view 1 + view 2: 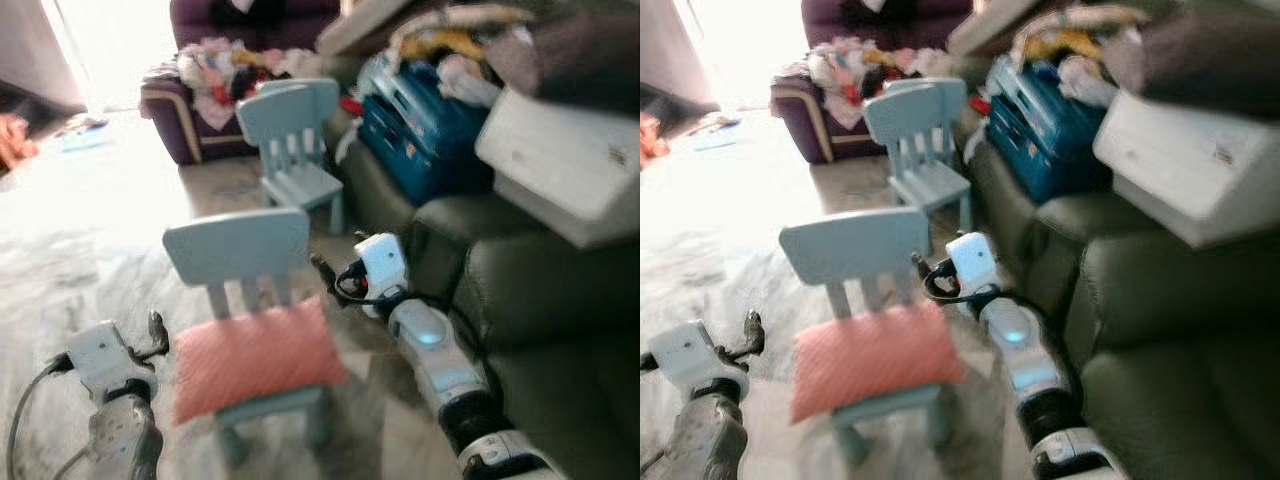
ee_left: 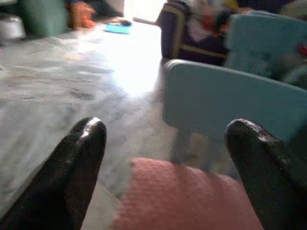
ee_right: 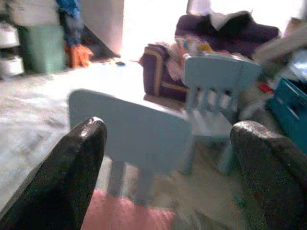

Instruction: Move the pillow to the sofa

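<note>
We are looking down at a pink pillow (image 1: 255,360) lying flat on the seat of a small pale blue chair (image 1: 240,250), which is standing just ahead of and between our two grippers. Our left gripper (image 2: 163,143) is hovering just beside the pillow's near corner with its fingers spread wide and nothing between them, the cushion sitting just past the fingertips. Our right gripper (image 3: 168,143) is reaching in beside the chair's other side, also spread wide and empty, with the chair back straight ahead of it and the pillow's edge low between its fingers. We are judging the pillow to be light, soft and easily squashed, with a textured fabric cover that should not slip; it looks too broad for one gripper to span, so we are thinking of pinching a corner or a short edge, or pressing it between both grippers from opposite sides. The dark green sofa (image 1: 540,300) is sitting close on the right gripper's outer side, its far cushions piled with a blue case (image 1: 425,130) and a white box (image 1: 565,165). We are finding no brand, label or writing that can be read, as the views are blurred
</note>
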Robot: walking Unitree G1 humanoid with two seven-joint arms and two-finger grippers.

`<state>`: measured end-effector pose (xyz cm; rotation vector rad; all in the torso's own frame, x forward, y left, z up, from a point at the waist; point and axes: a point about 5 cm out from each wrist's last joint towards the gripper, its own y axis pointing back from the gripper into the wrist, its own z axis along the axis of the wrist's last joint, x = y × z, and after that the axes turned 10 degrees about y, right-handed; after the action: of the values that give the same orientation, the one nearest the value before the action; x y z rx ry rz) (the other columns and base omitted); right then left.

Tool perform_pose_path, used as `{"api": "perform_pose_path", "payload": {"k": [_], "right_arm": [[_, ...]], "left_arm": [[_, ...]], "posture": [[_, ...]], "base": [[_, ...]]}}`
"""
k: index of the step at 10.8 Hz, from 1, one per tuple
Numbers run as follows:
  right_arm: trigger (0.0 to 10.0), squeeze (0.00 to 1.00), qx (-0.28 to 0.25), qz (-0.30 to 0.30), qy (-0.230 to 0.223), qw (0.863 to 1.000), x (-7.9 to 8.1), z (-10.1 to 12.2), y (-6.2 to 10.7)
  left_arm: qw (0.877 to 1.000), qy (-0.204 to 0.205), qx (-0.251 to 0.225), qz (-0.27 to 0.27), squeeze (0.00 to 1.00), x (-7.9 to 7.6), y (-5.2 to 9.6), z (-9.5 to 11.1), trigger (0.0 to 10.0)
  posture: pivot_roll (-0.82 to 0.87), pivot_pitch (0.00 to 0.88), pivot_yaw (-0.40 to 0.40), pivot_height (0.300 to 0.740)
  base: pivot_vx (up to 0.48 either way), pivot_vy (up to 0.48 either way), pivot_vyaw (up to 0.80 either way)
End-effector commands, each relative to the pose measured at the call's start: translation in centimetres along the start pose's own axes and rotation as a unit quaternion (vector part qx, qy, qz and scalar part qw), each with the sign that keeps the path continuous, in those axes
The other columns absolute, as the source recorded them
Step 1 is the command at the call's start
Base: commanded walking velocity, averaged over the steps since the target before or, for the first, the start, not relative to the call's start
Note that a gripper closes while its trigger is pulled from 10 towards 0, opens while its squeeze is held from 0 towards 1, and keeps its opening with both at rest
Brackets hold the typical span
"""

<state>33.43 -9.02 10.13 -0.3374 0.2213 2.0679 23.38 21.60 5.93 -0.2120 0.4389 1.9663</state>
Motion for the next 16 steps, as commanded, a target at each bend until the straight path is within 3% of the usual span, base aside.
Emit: {"api": "perform_pose_path", "payload": {"k": [1,3,8,11,14,16], "right_arm": [[10.0,0.0,-0.016,0.002,0.0,1.0,0.1,0.9,-0.5],[10.0,0.0,-0.015,0.001,-0.002,1.0,0.1,0.8,-0.5],[10.0,0.0,-0.018,-0.004,-0.007,1.0,0.1,0.8,-0.5],[10.0,0.0,-0.023,-0.002,-0.003,1.0,0.4,1.1,-0.7],[10.0,0.0,-0.023,-0.001,-0.002,1.0,0.4,1.1,-0.7],[10.0,0.0,-0.021,-0.001,-0.001,1.0,0.3,1.0,-0.7]], "left_arm": [[1.0,-0.009,-0.002,0.007,0.0,0.4,-0.2,0.3,10.0],[1.0,-0.016,-0.002,0.013,0.0,0.5,-0.2,0.3,10.0],[0.999,-0.026,-0.023,0.006,0.0,0.2,-0.2,1.0,10.0],[0.999,-0.038,-0.023,-0.029,0.0,-0.2,-0.2,1.2,10.0],[0.999,-0.027,-0.025,-0.029,0.0,-0.3,-0.2,1.2,10.0],[0.999,-0.021,-0.023,-0.025,0.0,-0.3,-0.2,1.1,10.0]], "posture": [[-0.14,0.0,0.032,0.74],[-0.14,0.0,0.034,0.74],[-0.13,0.0,0.04,0.74],[-0.12,0.0,0.052,0.74],[-0.13,0.0,0.05,0.74],[-0.13,0.0,0.049,0.74]], "base": [[0.0,0.48,0.0],[0.0,0.48,0.0],[0.0,0.0,0.0],[0.0,0.0,0.0],[0.0,-0.459,0.0],[0.0,0.0,0.0]]}}
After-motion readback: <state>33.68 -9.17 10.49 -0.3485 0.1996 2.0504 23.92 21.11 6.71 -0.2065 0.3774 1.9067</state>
